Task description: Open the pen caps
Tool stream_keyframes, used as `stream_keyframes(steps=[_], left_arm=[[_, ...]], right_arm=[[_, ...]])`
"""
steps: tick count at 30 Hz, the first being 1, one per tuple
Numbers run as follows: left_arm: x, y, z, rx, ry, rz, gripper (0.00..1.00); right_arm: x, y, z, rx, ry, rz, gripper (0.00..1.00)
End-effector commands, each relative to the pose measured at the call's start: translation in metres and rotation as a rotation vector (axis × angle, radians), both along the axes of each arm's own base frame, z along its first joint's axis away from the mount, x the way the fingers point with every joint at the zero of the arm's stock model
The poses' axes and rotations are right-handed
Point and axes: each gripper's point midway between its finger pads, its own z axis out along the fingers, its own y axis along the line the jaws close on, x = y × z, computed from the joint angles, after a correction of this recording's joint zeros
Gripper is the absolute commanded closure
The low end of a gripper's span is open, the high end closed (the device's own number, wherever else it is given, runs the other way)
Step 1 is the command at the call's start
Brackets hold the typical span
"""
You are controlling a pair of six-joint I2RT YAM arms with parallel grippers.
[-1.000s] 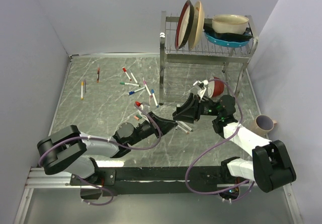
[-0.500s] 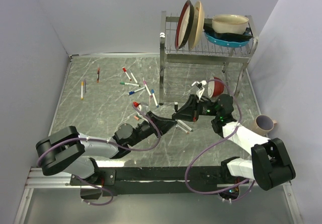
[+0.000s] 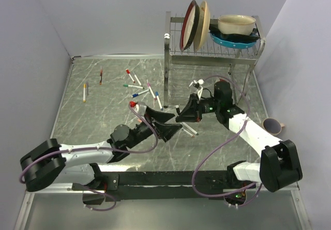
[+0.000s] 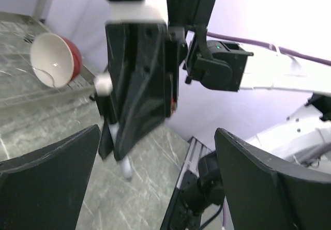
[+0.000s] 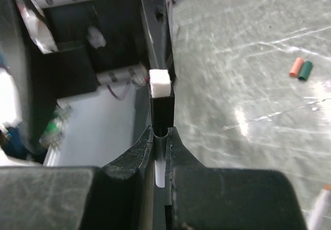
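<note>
Left pincer (image 3: 173, 121) of mine gapes wide and empty, close by the dark cap (image 5: 161, 111) that sticks out past the tips of my right pincer (image 5: 161, 139), which is clamped tight on the thin white pen barrel (image 5: 160, 174). That cap looks light, stiff and smooth, likely a snug push-fit, so I would pinch it squarely across its sides near the middle and pull straight along the barrel, lest it slip or the slim barrel twist.
</note>
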Motion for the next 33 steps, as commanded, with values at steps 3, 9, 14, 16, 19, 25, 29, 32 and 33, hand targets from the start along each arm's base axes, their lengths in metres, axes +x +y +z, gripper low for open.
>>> stream_keyframes(steps=[3,9,14,16,19,25,29,32,33], left_arm=[[0.036,-0.001,0.011,0.037,0.160,0.101,0.06],[0.047,-0.018,0.007,0.040,0.256,0.080,0.27],[0.045,-0.021,0.002,0.050,0.260,0.066,0.29],[0.045,-0.020,0.000,0.053,0.261,0.063,0.29],[0.041,-0.021,-0.005,0.049,0.261,0.045,0.33],[0.035,-0.032,-0.011,0.051,0.253,-0.018,0.51],[0.033,-0.036,-0.015,0.057,0.249,-0.037,0.52],[0.035,-0.033,-0.014,0.050,0.250,-0.026,0.53],[0.036,-0.032,-0.015,0.052,0.251,-0.018,0.56]], right_arm=[[-0.024,0.000,-0.014,-0.041,-0.053,0.141,1.00],[-0.025,-0.001,-0.014,-0.043,-0.059,0.145,1.00],[-0.025,0.000,-0.013,-0.043,-0.061,0.145,1.00],[-0.025,0.000,-0.012,-0.036,-0.056,0.151,1.00],[-0.023,0.000,-0.010,-0.024,-0.031,0.156,1.00],[-0.020,0.000,-0.009,-0.018,-0.017,0.142,1.00],[-0.016,-0.003,-0.007,-0.013,0.015,0.126,1.00],[-0.014,-0.004,-0.008,-0.012,0.034,0.120,1.00],[-0.014,-0.004,-0.009,-0.013,0.040,0.118,1.00]])
